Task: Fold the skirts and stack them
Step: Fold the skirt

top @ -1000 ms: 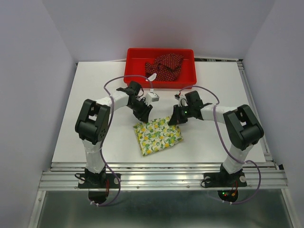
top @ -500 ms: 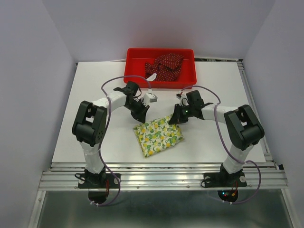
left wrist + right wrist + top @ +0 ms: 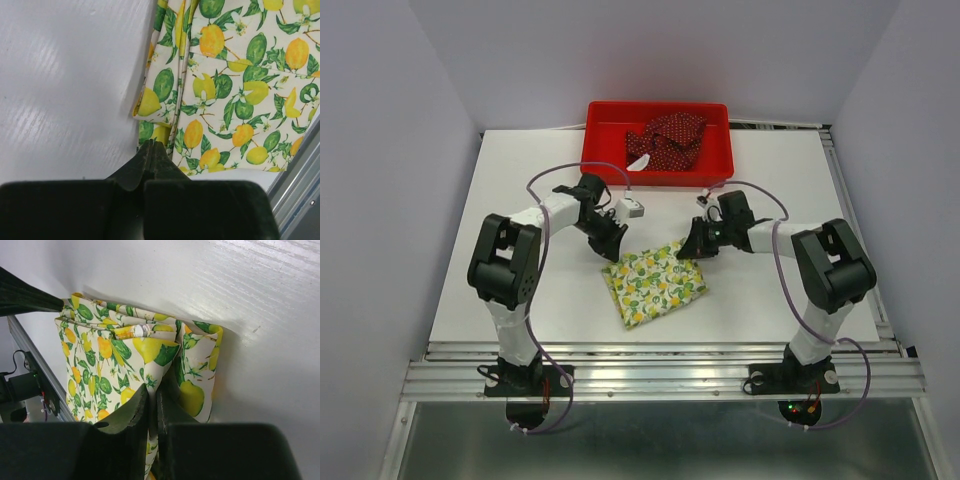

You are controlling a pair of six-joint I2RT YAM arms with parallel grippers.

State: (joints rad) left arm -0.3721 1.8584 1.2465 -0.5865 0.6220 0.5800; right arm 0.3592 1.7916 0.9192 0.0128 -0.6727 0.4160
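The cream lemon-print skirt point(image 3: 653, 283) lies folded on the white table between the arms. It fills much of the left wrist view point(image 3: 240, 90) and the right wrist view point(image 3: 100, 350). My right gripper point(image 3: 686, 252) is at its far right corner, shut on a fold of the cloth point(image 3: 154, 392). My left gripper point(image 3: 612, 247) sits just off the skirt's far left corner. Its jaws are shut with nothing between them point(image 3: 151, 146). The dark red dotted skirt point(image 3: 668, 140) lies crumpled in the tray at the back.
The red plastic tray point(image 3: 608, 140) stands at the table's far edge, behind both grippers. A metal rail point(image 3: 660, 352) runs along the near edge of the table. White walls close in the left and right sides.
My left gripper has shut and drawn back to the left, off the lemon skirt's corner. The right gripper keeps its hold and has hardly moved.
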